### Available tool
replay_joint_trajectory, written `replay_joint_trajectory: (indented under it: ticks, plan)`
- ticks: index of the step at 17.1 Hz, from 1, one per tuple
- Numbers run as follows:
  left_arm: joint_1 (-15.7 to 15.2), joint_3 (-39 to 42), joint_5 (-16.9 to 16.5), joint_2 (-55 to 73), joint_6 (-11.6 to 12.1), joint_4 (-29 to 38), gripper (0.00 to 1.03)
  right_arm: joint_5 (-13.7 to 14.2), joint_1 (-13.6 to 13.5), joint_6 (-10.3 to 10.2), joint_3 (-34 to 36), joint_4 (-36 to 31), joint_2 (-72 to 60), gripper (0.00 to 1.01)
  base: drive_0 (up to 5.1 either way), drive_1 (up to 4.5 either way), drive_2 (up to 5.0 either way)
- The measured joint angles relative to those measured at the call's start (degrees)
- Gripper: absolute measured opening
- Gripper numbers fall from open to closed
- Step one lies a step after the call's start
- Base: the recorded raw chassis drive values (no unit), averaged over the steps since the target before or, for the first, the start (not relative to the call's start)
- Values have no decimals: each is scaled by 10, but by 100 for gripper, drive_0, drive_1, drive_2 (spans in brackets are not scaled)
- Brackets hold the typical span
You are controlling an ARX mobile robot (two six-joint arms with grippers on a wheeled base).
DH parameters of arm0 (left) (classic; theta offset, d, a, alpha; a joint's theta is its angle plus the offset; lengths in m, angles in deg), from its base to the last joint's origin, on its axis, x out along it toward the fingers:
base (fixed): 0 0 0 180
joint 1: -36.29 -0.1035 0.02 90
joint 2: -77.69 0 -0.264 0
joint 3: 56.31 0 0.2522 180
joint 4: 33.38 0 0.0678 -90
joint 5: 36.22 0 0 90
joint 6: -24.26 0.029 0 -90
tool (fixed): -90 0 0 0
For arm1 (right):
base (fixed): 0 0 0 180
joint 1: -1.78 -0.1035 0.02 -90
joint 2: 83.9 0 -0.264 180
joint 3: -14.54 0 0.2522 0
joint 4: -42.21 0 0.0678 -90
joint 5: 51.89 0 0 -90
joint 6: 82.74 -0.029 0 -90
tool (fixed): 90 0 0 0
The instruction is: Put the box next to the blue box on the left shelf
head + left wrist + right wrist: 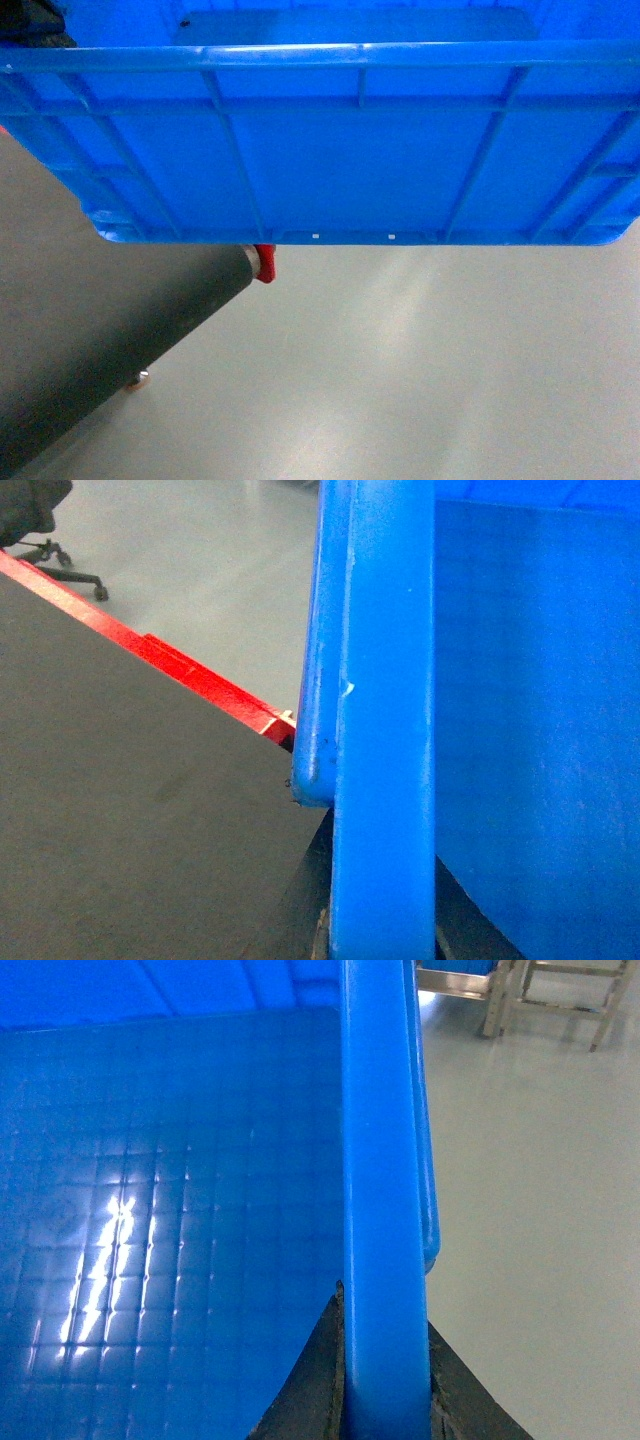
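I am carrying the box (330, 150) above the floor, my left gripper (385, 935) and right gripper (385, 1390) each clamping a side rim. The left shelf is not in view. I am keeping both grips level and evenly tensioned during transport.

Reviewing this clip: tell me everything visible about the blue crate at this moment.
The blue crate looks like bright, glossy moulded plastic: open-topped, thick-rimmed, its outer wall braced with vertical and diagonal ribs, its inner floor a fine grid pattern. It appears empty where visible. It is held level above the grey floor, nothing visibly supporting it from below. The left hand and right hand each clamp dark fingers either side of an end rim.
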Motion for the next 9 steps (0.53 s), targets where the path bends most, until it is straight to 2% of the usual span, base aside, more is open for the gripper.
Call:
replay_joint_trajectory:
  ticks: [9]
  plan:
    - [0,0,0,0,0,0,7,0,0,0,0,0,0,10,-152,-152,-152]
